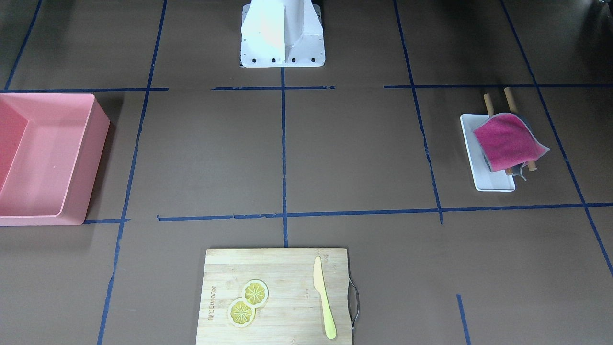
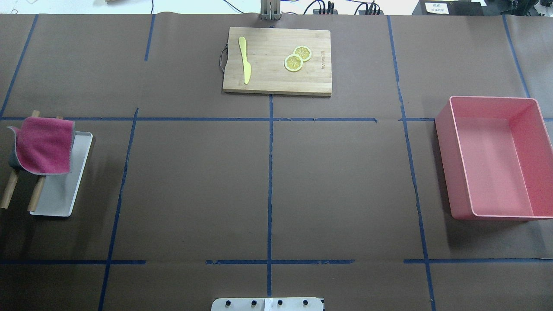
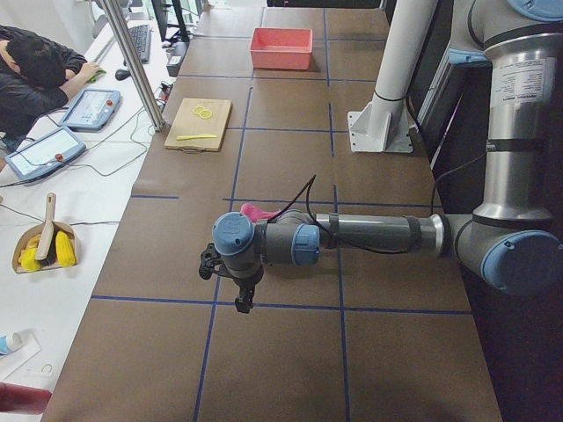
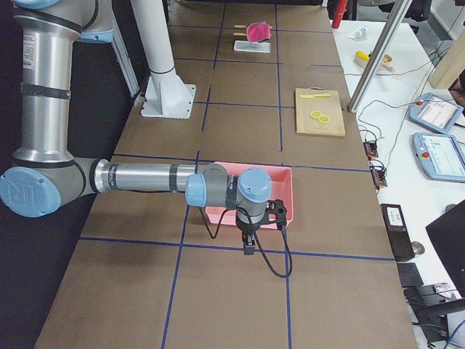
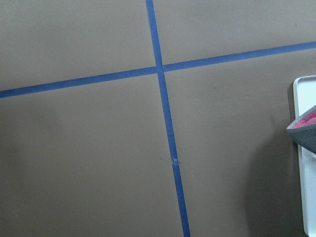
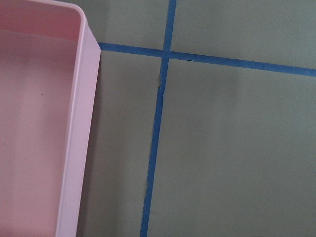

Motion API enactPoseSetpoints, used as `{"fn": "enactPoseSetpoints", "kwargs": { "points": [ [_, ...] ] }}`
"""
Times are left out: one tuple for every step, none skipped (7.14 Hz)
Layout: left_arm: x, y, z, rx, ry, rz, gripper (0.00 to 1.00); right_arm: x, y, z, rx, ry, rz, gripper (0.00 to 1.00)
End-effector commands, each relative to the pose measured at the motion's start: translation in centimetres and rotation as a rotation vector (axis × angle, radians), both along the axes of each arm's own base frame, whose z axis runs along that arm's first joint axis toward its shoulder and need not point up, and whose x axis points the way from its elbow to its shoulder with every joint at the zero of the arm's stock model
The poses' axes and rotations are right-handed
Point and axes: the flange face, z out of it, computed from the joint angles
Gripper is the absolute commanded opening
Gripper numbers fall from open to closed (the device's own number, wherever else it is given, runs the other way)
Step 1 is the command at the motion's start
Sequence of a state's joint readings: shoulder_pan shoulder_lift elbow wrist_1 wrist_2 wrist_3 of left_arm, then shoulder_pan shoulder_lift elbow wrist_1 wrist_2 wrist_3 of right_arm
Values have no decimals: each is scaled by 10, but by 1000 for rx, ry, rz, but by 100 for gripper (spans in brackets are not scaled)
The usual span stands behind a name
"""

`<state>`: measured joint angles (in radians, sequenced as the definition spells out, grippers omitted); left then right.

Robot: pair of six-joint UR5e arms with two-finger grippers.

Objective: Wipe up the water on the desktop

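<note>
Left claw (image 3: 236, 297), right claw (image 4: 251, 243): open or shut unclear, hung over the bench (image 2: 194, 185). Pink cloth (image 2: 43, 144): draped over white tray (image 2: 60, 194), ungrasped. Water: none discernible. Wiping judged not begun

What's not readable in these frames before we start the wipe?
Water: no puddle or sheen shows on the desktop in any view; its spot cannot be told.
Left hand: exterior left only, small and dark; open or shut unclear.
Right hand: exterior right only, same.
Wooden rods: middles hidden under the pink cloth, overhead.
Pink bin: cut by front-facing view's left edge.
</note>
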<state>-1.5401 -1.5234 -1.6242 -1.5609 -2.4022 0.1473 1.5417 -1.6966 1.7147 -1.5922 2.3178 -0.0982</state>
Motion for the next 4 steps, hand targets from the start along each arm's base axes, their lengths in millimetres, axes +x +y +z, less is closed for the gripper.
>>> {"fn": "enactPoseSetpoints", "kwargs": {
  "points": [
    [-1, -1, -5, 10, 2, -1, 100, 0, 0, 0, 2, -2, 0, 100],
    [1, -1, -4, 7, 2, 2, 100, 0, 0, 0, 2, -2, 0, 100],
    [0, -3, -13, 35, 4, 1, 100, 0, 0, -3, 6, -5, 0, 100],
    [0, -4, -29, 69, 1, 1, 100, 0, -1, -12, 26, -4, 1, 100]
  ]
}}
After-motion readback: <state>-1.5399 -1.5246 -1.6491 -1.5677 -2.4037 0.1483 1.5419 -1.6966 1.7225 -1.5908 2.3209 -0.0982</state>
